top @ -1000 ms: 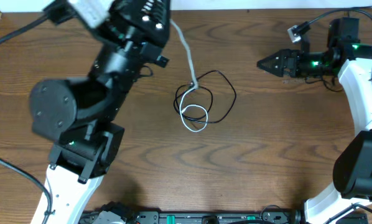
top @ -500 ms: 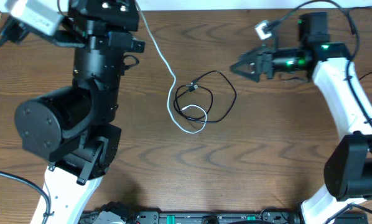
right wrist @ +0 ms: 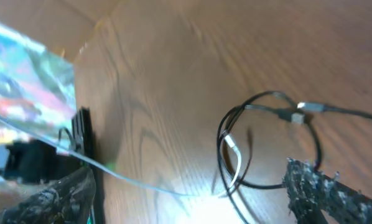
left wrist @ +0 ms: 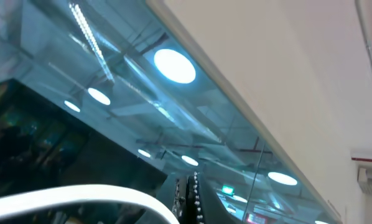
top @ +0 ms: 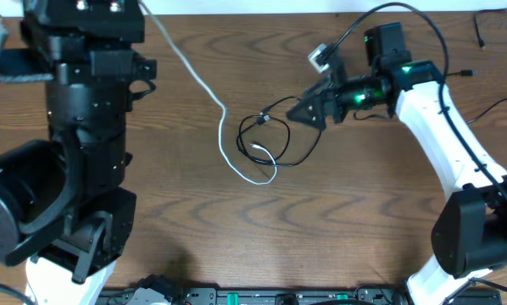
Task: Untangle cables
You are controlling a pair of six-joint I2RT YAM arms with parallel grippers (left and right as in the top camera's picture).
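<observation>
A black cable (top: 307, 140) lies in a loose loop at mid-table, its small plug (top: 264, 120) at the loop's left. A white cable (top: 222, 127) runs from the top edge down and hooks through the loop. In the left wrist view my left gripper (left wrist: 187, 190) points up at the ceiling, its fingers together, with the white cable (left wrist: 80, 193) curving out beside them. It is out of the overhead view. My right gripper (top: 298, 114) is open just above the loop's upper right. In the right wrist view (right wrist: 192, 208) the black loop (right wrist: 223, 146) lies between its fingers.
The left arm's bulky body (top: 75, 144) covers the table's left side. The right arm (top: 440, 127) reaches in from the right. Thick black robot wires (top: 423, 17) hang at the top right. A black rail (top: 262, 296) runs along the front edge.
The left arm has swung left and up, drawing the white cable longer and straighter out of the loop. My right gripper has moved left to the black loop.
</observation>
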